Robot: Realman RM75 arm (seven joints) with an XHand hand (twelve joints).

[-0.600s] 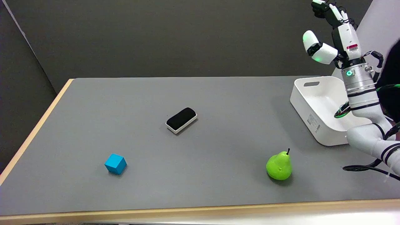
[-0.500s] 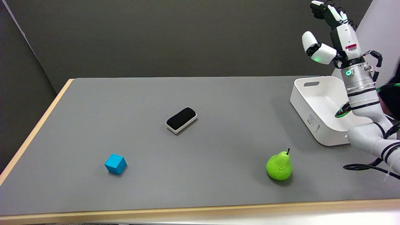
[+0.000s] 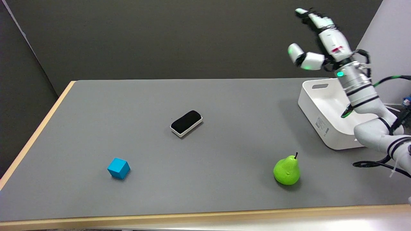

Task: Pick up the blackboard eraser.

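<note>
The blackboard eraser, black felt on a white base, lies flat and slanted near the middle of the grey table. My right hand is raised high in the air at the upper right, above the white bin's far corner, fingers spread and holding nothing. It is far to the right of the eraser and well above the table.
A white bin stands at the right edge under my forearm. A green pear stands near the front right. A blue cube sits front left. A black cable lies by the arm's base.
My right arm has leaned left, carrying the raised open hand leftward and slightly lower. The eraser, cube and pear have not moved. A dark shape at the right edge is gone.
</note>
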